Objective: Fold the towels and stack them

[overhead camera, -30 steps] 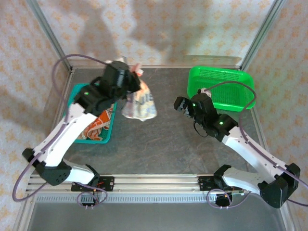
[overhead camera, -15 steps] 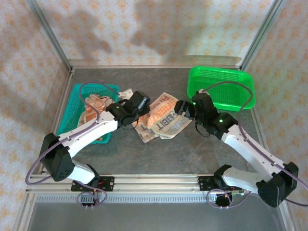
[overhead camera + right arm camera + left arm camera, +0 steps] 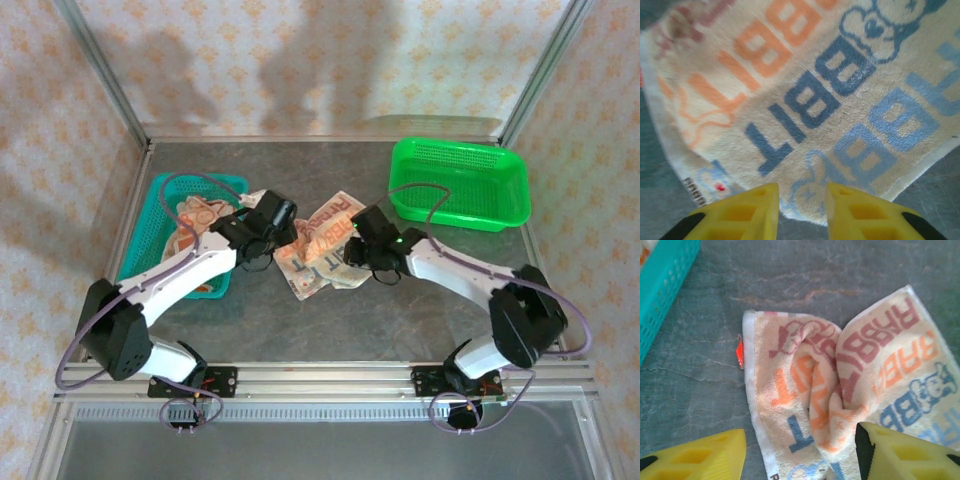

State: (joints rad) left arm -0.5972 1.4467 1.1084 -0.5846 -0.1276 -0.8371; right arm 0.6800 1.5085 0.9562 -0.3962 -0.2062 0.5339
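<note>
Centrally, a cream towel [image 3: 318, 250] printed "RABBIT" lies crumpled on the dark desk [image 3: 400, 310]; all positions are given relative to it. To its left stands a teal mesh basket [image 3: 196, 179] holding orange patterned towels [image 3: 195, 228] in a loose heap. To its rear right stands a green mesh basket [image 3: 455, 146].

The left arm [image 3: 190, 272] runs diagonally past the teal basket's near corner, its wrist at the cream towel's left edge. In the left wrist view, the left claw [image 3: 800, 455] is spread wide over the towel's bunched fold, gripping nothing.

The right arm [image 3: 450, 270] is bent sharply at the elbow, its forearm reaching leftward to the towel's right edge. The right claw [image 3: 802, 207] is narrowly parted above the towel's hem. Contact with the cloth cannot be judged.
</note>
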